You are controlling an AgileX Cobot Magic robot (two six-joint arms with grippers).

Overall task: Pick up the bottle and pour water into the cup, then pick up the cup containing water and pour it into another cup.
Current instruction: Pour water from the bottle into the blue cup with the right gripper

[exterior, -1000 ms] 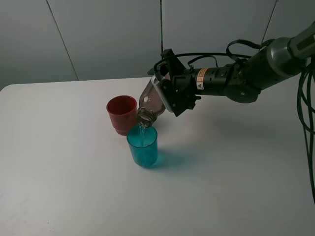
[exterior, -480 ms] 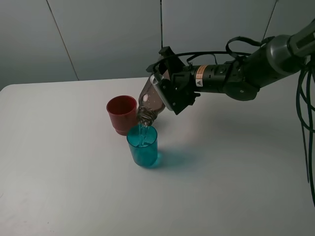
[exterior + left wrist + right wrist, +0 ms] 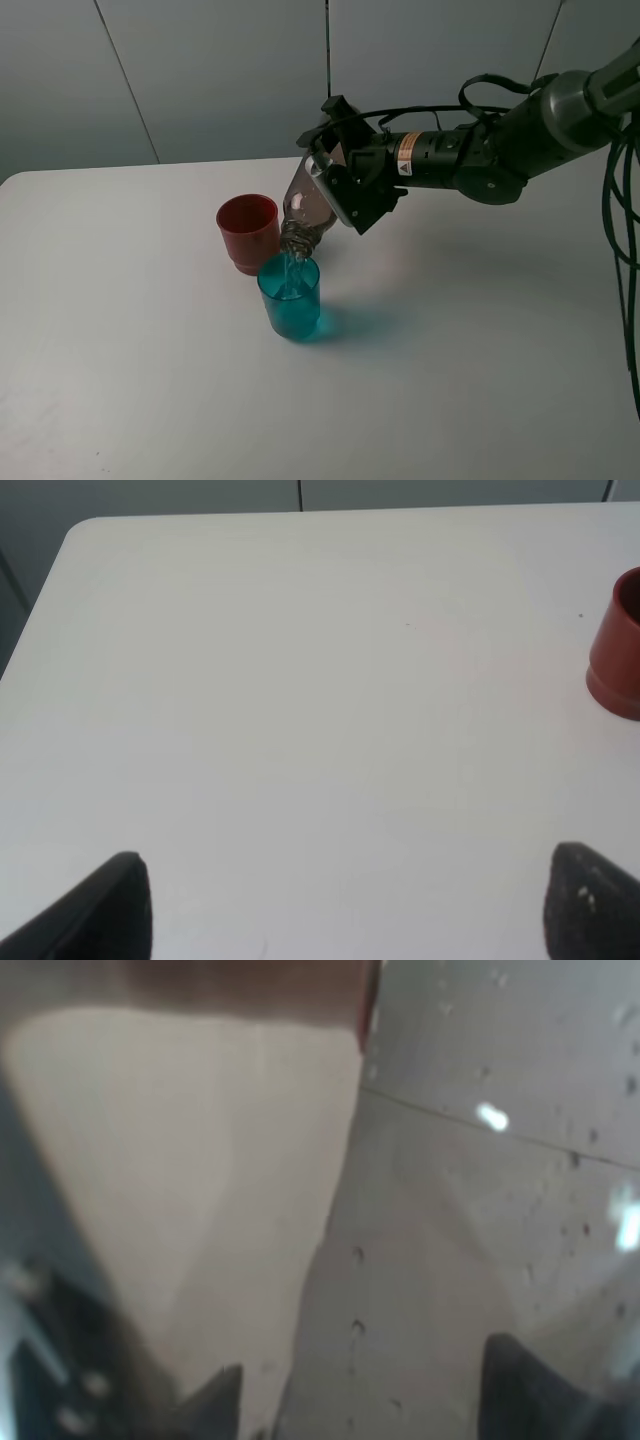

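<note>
My right gripper (image 3: pixel 340 195) is shut on the smoky grey-brown bottle (image 3: pixel 305 208), which is tipped neck-down over the teal cup (image 3: pixel 290 296). A thin stream of water runs from the bottle's mouth into that cup, which stands upright on the white table (image 3: pixel 150 350). The red cup (image 3: pixel 247 232) stands just behind and to the left of the teal one, touching or nearly so. The bottle's wall (image 3: pixel 480 1220) fills the right wrist view. My left gripper (image 3: pixel 345 905) is open over bare table, its fingertips (image 3: pixel 110 905) apart, with the red cup (image 3: pixel 618 650) far off at the view's edge.
Grey wall panels rise behind the table's far edge. Black cables hang down at the right edge of the exterior view beside the right arm (image 3: pixel 520 140).
The bottle has tipped slightly further and risen a little over the teal cup while water keeps flowing. The cups have not moved.
</note>
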